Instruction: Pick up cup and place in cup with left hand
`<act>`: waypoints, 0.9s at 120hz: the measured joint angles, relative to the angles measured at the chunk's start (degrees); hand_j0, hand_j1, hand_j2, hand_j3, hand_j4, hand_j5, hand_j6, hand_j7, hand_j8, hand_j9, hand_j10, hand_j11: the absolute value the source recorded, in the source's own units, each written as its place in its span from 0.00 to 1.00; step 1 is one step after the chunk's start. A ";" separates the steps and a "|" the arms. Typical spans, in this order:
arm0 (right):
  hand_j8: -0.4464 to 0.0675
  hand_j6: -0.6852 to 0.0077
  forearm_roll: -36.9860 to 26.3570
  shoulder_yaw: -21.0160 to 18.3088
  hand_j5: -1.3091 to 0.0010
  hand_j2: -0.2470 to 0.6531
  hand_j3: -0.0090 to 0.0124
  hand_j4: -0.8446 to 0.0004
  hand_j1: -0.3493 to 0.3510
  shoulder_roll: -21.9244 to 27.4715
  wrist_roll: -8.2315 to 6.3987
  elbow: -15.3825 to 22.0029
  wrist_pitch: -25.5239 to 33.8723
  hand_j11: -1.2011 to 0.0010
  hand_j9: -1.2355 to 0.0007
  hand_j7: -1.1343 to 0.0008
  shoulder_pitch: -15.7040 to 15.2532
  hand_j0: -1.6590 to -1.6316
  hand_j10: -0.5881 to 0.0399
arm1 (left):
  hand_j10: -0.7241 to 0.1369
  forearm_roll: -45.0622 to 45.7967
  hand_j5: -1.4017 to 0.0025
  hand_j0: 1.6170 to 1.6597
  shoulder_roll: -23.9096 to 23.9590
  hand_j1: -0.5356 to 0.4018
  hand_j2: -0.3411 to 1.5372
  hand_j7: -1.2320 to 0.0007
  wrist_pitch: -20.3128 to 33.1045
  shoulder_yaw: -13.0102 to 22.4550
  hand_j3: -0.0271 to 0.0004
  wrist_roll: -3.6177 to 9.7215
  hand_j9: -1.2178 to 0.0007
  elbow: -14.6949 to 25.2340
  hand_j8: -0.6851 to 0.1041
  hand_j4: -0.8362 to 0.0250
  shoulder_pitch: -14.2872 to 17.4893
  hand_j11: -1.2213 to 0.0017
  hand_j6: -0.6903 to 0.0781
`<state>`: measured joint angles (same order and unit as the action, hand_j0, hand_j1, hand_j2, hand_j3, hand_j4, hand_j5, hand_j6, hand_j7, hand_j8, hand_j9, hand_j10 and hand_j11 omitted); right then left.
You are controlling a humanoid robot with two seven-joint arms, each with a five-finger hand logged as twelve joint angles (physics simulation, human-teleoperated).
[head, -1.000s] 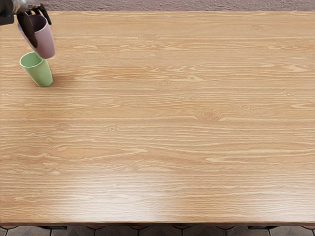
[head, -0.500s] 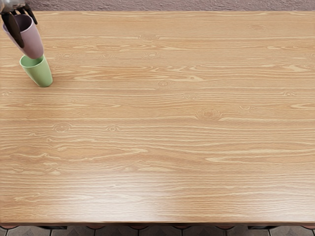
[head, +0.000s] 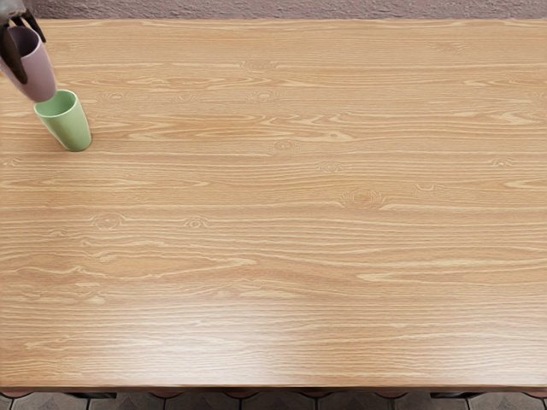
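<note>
Green cup point(head: 72, 128) — on wooden table point(head: 282, 239).

Table point(head: 282, 231) glossy grained wood; green cup point(head: 68, 126) smooth; wall point(head: 282, 8) rough.

A wooden table point(head: 299, 213) with wavy grain and scattered knots fills most of the view, a pale sheen near its lower edge. Beyond lies a rough mauve-grey surface point(head: 299, 8); below, grey tiles point(head: 184, 402) with dark joints.

Near the table's point(head: 273, 239) far edge, the picture cuts off part of the left hand point(head: 12, 10) and the pink cup's point(head: 39, 73) left side. Fingers point(head: 12, 53) hide some of its rim. Whether it touches the green cup point(head: 70, 126) is unclear. The table's side edges lie out of frame.
</note>
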<state>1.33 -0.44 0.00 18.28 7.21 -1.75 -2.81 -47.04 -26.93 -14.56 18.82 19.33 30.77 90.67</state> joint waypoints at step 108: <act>0.87 0.99 0.00 0.00 1.00 0.27 0.42 1.00 0.00 0.00 0.00 0.00 0.00 1.00 1.00 1.00 0.00 0.04 0.94 | 0.34 0.36 0.58 0.88 3.94 0.43 0.24 0.52 4.60 -0.11 0.99 -0.32 0.51 -3.50 0.52 0.45 -4.18 0.50 0.51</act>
<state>1.32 -0.44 0.00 18.28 7.21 -1.76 -2.81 -46.68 -22.99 -9.96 18.71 19.01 27.27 86.48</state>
